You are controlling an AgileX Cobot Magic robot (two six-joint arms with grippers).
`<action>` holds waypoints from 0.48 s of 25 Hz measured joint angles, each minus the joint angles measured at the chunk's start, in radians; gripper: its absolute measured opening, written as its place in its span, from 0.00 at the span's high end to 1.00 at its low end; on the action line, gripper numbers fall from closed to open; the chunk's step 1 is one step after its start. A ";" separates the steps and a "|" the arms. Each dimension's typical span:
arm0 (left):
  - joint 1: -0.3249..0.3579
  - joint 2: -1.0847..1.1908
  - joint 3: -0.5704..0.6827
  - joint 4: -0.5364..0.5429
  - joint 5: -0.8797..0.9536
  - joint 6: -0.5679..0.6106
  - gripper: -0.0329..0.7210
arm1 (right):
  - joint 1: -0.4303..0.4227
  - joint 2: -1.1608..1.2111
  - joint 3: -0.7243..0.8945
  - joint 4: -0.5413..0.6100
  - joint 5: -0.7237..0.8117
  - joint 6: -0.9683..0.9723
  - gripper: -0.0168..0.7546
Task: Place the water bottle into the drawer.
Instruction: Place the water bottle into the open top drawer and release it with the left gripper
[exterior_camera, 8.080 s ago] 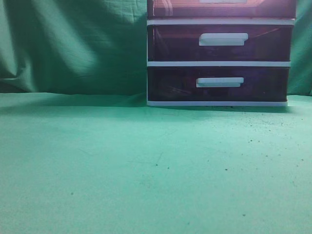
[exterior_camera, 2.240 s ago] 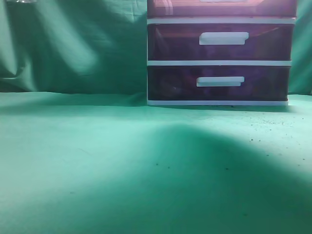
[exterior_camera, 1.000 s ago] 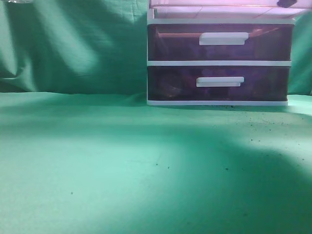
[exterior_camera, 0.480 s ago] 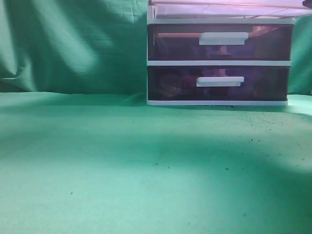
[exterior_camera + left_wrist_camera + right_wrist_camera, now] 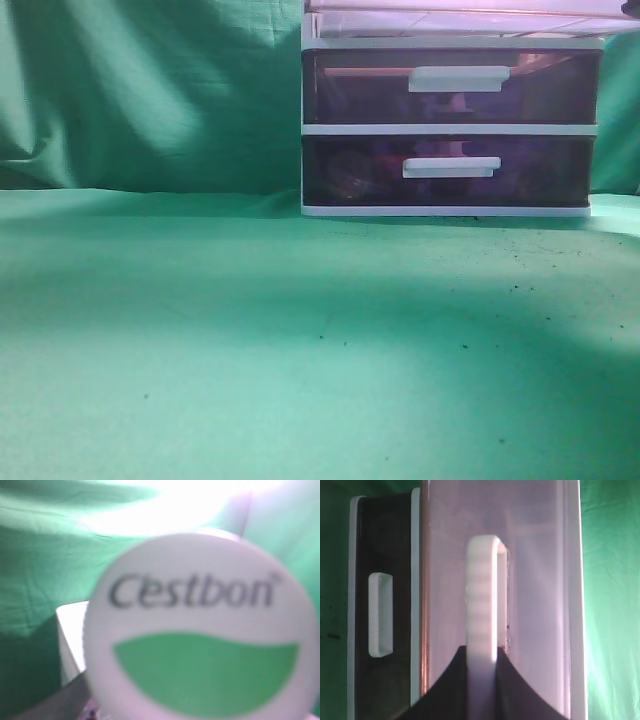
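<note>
The water bottle shows only in the left wrist view, as a white cap [image 5: 200, 630] with a green patch and the word "C'estbon". It fills that view right at the camera, and the left gripper's jaws are hidden behind it. The drawer is the top one of the white-framed unit. Its pale pink front [image 5: 540, 580] stands out from the frame, and its underside shows at the top edge of the exterior view [image 5: 460, 20]. My right gripper [image 5: 482, 680] is shut on the drawer's white bar handle [image 5: 482, 590]. Neither arm shows in the exterior view.
Two shut dark purple drawers [image 5: 350, 95] [image 5: 350, 175] with white handles sit below the top one. The unit stands at the back right of a green cloth table [image 5: 250, 350]. A green cloth backdrop [image 5: 150, 90] hangs behind it. A soft shadow lies across the near cloth.
The top drawer has slid out toward the camera since 2.2 s ago, and its pale underside now shows. The shadow on the cloth has shifted. Little differs over the last half second.
</note>
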 joint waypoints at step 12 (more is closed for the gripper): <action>-0.045 0.422 -0.246 0.061 0.176 0.011 0.56 | 0.000 0.000 0.000 0.000 -0.001 0.000 0.87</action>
